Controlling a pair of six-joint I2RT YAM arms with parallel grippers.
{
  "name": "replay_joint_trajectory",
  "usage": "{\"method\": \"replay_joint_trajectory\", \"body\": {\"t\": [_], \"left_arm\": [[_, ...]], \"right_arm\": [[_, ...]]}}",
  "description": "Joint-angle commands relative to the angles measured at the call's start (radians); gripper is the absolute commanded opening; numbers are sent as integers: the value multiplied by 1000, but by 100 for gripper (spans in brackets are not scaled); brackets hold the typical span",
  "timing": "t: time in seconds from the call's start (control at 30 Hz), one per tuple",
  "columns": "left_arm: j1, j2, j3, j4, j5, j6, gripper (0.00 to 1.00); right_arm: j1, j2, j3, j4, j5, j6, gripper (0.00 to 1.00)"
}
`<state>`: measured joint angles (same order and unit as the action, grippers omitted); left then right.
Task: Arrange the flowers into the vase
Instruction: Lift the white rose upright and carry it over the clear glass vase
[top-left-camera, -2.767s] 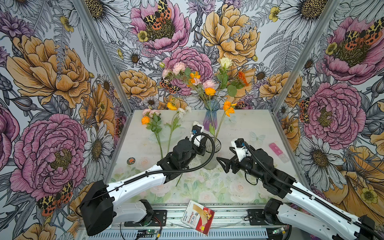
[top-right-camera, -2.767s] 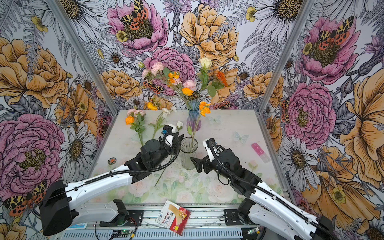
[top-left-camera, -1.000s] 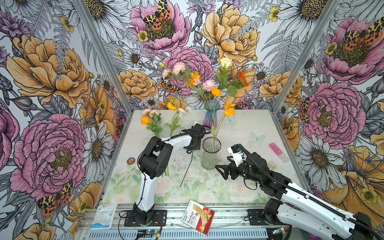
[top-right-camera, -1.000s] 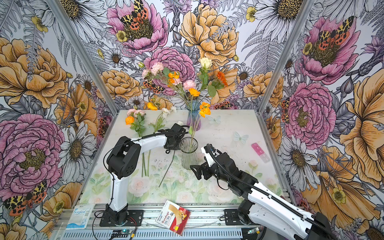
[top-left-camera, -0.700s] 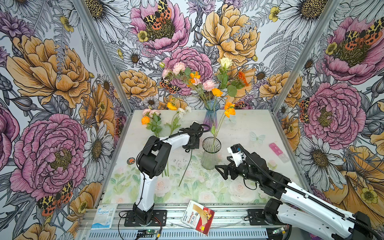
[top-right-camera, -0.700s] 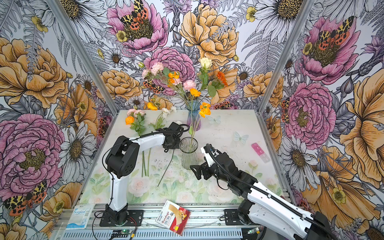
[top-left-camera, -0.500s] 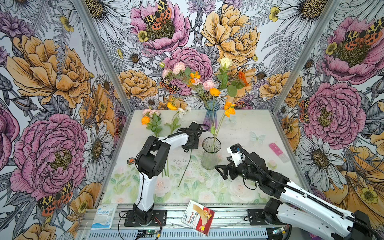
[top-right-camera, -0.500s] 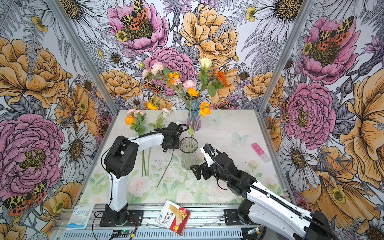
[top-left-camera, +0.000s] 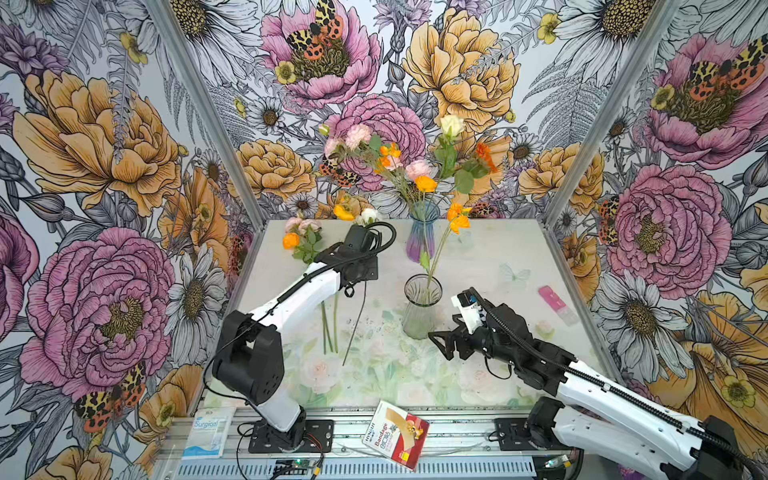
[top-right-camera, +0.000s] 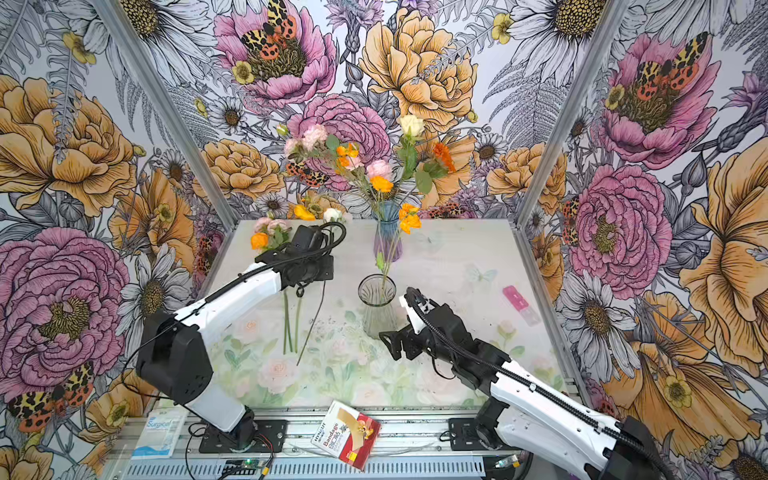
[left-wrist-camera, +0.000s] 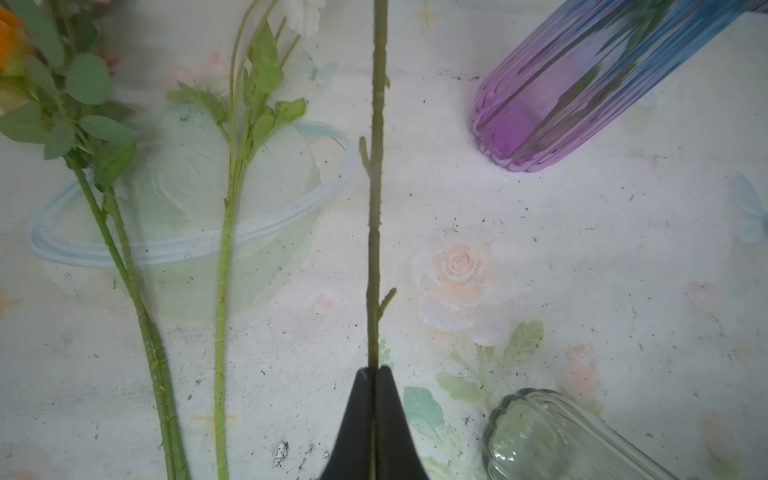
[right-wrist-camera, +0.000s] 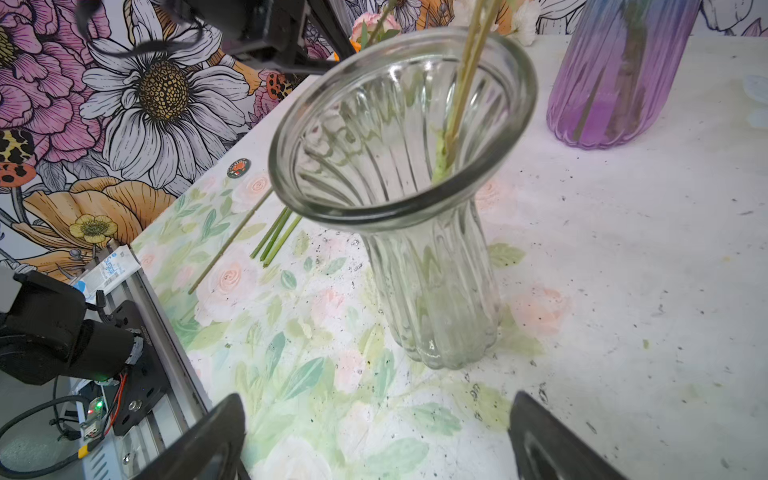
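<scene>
Bloom cut off beyond clenched left gripper (left-wrist-camera: 375, 376)
Grasped: thin olive-green flower stem (left-wrist-camera: 375, 208); right gripper (right-wrist-camera: 378, 403) gapes empty before clear ribbed glass vase (right-wrist-camera: 432, 291).

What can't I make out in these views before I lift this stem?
- Stem in the left gripper: its bloom is cut off by the left wrist view's edge.
- That gripper in both top views: its tips are covered by its own arm.
- Round badge: too small in the right wrist view to identify.
- Purple vase: mouth cut off in both wrist views.
</scene>
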<state>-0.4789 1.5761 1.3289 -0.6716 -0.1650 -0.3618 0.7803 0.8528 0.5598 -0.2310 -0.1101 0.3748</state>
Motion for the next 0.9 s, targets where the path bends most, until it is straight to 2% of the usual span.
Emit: {"method": "replay_joint_trajectory", "body": {"t": [0.0, 0.3, 0.47, 0.63, 0.87], "left_arm": [[5, -86, -41, 4, -37, -17, 0], [-68, -345, -72, 161, -25, -3, 0], [-156, -435, -82, 377, -13, 41, 0], [-237, -453, -92, 648, -60, 103, 0], [-288, -389, -69, 913, -130, 102, 0]], "right_arm": [[7, 14, 49, 32, -2, -20, 100], [7, 2, 80, 38, -13, -63, 99], [7, -39, 83, 38, -23, -82, 100], [8, -67, 89, 38, -10, -100, 99], [8, -66, 80, 38, -17, -85, 100]]}}
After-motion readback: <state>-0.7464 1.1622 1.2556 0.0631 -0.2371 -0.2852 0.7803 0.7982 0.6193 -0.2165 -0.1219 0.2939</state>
